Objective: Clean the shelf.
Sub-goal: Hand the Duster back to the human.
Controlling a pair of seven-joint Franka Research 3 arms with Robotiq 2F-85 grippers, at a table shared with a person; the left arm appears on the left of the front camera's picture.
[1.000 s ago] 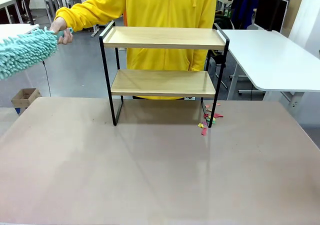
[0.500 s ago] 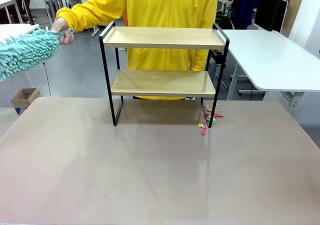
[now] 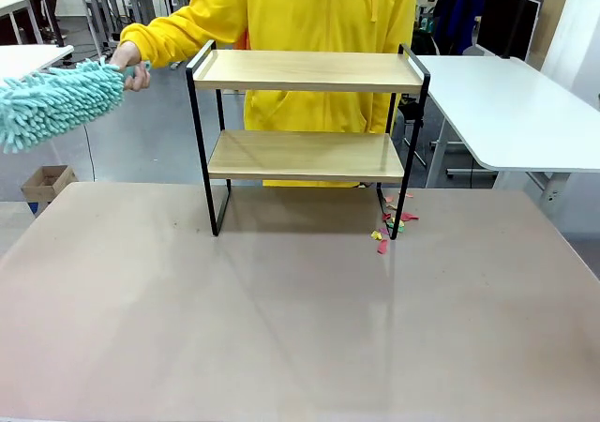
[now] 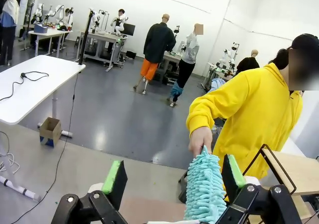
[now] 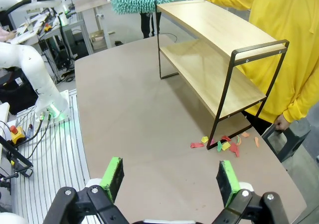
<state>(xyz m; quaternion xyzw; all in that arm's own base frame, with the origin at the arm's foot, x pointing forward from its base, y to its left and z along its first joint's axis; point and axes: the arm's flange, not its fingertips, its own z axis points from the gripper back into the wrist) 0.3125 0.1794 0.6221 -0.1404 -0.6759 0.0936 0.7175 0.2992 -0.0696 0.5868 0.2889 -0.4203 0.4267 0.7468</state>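
The shelf [image 3: 305, 122] stands at the far middle of the table, two light wooden boards in a thin black frame; it also shows in the right wrist view [image 5: 214, 40]. A person in a yellow hoodie stands behind it, one hand [image 3: 131, 66] holding out a fluffy teal duster [image 3: 56, 103] to the shelf's left. In the left wrist view the duster [image 4: 204, 189] hangs between my left gripper's [image 4: 173, 176] open fingers, beyond them and ungripped. My right gripper [image 5: 169, 176] is open over the table with nothing between its pads.
Small coloured scraps [image 3: 389, 227] lie on the table by the shelf's right front leg, also in the right wrist view [image 5: 224, 144]. A white table [image 3: 511, 113] stands at the far right. A cardboard box [image 3: 45, 183] sits on the floor at left.
The person's hand and the duster have shifted slightly right, toward the shelf's top board. The person has leaned a little to the right.
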